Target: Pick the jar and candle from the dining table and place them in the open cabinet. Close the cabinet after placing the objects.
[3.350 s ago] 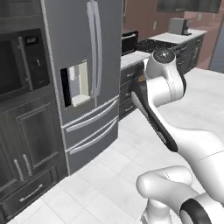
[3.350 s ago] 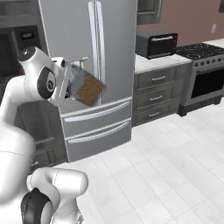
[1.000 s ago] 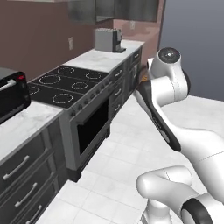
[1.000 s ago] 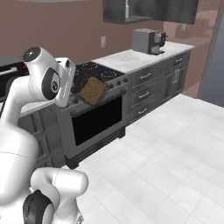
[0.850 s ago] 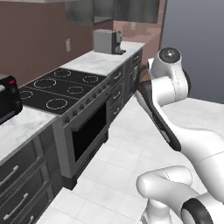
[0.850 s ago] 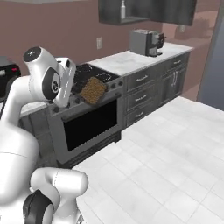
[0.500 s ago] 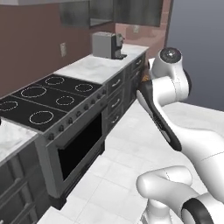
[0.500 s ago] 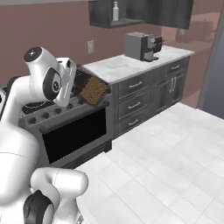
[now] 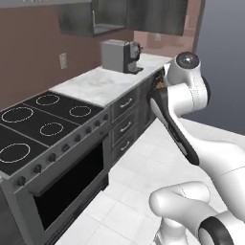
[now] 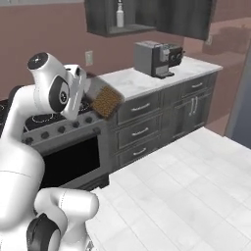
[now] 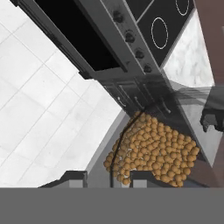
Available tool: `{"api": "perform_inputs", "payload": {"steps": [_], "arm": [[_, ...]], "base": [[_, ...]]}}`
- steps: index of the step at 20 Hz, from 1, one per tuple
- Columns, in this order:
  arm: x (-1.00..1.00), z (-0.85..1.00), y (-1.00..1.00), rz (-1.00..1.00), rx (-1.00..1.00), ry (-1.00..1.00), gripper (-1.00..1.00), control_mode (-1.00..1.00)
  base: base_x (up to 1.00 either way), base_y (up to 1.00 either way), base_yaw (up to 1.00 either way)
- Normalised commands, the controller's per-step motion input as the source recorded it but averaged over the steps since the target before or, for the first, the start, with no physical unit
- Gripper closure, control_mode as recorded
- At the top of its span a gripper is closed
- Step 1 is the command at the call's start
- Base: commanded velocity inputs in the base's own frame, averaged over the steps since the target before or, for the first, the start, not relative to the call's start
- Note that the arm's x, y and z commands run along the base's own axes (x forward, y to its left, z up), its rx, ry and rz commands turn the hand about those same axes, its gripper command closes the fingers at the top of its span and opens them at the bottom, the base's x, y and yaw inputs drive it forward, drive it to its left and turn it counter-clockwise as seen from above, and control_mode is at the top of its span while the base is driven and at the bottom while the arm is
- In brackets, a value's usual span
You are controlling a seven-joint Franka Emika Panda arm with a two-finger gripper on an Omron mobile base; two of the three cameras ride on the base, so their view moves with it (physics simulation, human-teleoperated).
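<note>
Transport is the step in hand: from the left base view the arm is folded close to the counter and its gripper is hidden behind the wrist, the jar showing only as a sliver. From the right base view the jar rides tilted in the gripper, clenched on it, with the open cabinet high above, so next comes a lift toward that shelf. Hand view: the jar's grainy fill crowds the fingertips, glass faint; the candle's whereabouts I cannot tell.

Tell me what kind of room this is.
A home kitchen, by the look of it: a black glass cooktop over an oven, a marble counter on dark drawers, and a coffee machine under wall cabinets.
</note>
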Motion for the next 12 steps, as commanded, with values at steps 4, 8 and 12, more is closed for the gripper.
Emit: {"api": "perform_inputs", "payload": {"steps": [4, 8, 12], "arm": [[0.00, 0.00, 0.00, 0.00, 0.00, 0.00, 1.00, 1.00], [0.00, 0.00, 0.00, 0.00, 0.00, 0.00, 1.00, 1.00], [0.00, 0.00, 0.00, 0.00, 0.00, 0.00, 1.00, 1.00]], "base": [[1.00, -0.44, 0.29], [1.00, -0.41, 0.33], [1.00, -0.47, 0.32]]}}
